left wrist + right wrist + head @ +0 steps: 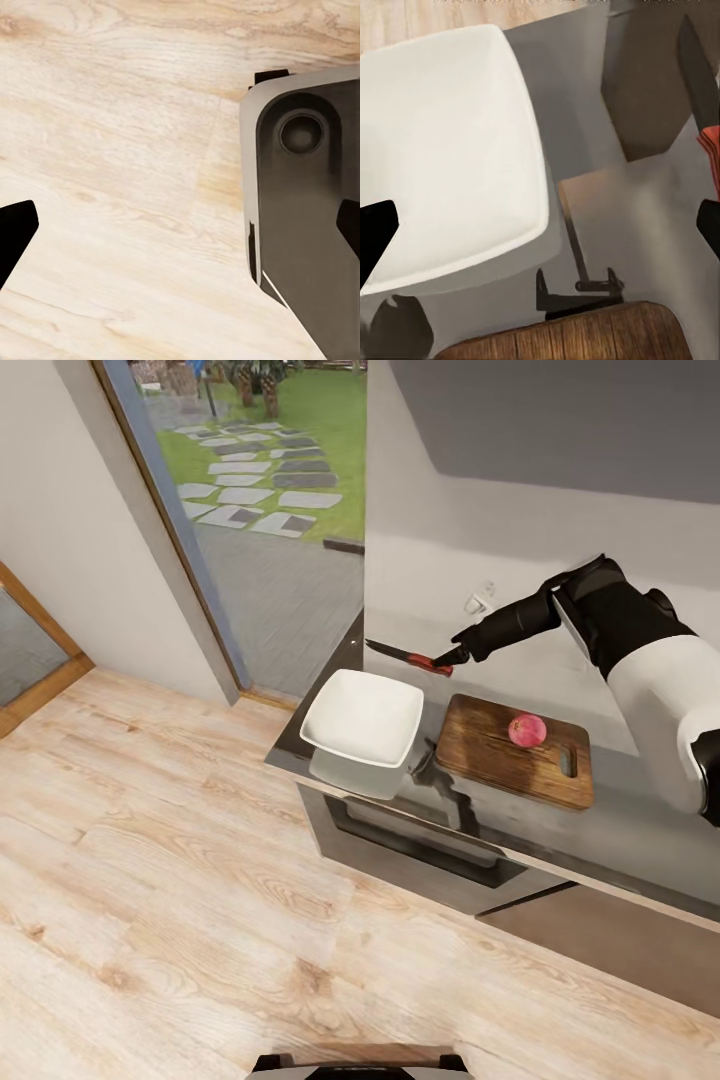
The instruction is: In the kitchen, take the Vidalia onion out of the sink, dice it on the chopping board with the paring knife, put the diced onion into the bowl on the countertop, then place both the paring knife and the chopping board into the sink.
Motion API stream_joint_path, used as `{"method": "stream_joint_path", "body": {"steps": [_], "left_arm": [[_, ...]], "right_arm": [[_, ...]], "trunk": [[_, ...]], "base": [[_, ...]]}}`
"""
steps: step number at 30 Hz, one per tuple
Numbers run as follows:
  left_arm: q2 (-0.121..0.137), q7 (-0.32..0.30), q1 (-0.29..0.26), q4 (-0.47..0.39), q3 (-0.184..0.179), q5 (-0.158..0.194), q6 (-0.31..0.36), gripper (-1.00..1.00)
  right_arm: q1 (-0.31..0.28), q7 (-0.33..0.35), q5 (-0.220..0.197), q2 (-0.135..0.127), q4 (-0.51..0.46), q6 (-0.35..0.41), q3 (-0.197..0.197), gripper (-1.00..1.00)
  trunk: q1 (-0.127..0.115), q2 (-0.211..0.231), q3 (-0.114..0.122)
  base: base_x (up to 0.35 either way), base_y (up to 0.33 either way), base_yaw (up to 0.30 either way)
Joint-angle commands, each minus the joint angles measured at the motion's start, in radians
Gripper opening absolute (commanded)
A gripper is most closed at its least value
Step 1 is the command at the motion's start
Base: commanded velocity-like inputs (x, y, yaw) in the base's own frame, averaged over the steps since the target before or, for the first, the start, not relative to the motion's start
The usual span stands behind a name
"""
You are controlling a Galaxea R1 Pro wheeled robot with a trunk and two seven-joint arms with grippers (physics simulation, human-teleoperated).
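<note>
Right hand [452, 657] reaches out over the worktop [620, 800], open beside the red handle of the paring knife [408, 655]; the dark blade sticks out away from the arm, toward the glass door [270, 510], resting on the surface. In the right wrist view the knife blade [697, 75] and a bit of red handle sit at the frame edge by one fingertip [709, 232], and the other fingertip [375, 240] is at the opposite edge.

White square bowl [362, 718] sits on the worktop just below the right hand, near the worktop's end; it looks empty [442, 150]. Wooden chopping board [515, 755] lies flat beside the bowl, on the arm side of the hand, close to it, touching or not can't tell. Its edge shows in the right wrist view [570, 341]. The Vidalia onion [527, 730] is on the board, whole, reddish-pink, nearer the handle-slot end, well apart from the knife.

Left hand [180, 232]: dark fingertips [15, 232] wide apart at opposite frame edges, nothing between them, open and empty. Past it is the wood floor [112, 150] and a grey part of the robot base [307, 202].

Light wood floor [200, 880] fills the area in front of the worktop.
</note>
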Motion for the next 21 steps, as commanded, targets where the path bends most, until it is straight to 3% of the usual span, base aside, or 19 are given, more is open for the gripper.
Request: {"method": "stream_joint_path", "body": {"steps": [1,12,21], "left_arm": [[-0.001,0.005,-0.001,0.002,-0.006,-0.002,-0.003,1.00],[0.000,0.005,-0.001,0.002,-0.006,-0.002,-0.003,1.00],[0.000,0.005,-0.001,0.002,-0.006,-0.002,-0.003,1.00]], "right_arm": [[-0.001,0.016,0.002,-0.001,-0.003,0.009,0.001,1.00],[-0.001,0.027,0.004,0.000,0.004,0.009,0.003,1.00],[-0.001,0.025,0.004,-0.001,0.018,-0.008,0.004,1.00]], "trunk": [[0.001,-0.002,-0.001],[0.001,-0.002,-0.001],[0.001,-0.002,-0.001]], "base": [[0.000,0.000,0.000],[0.135,0.050,0.000],[0.025,0.015,0.000]]}}
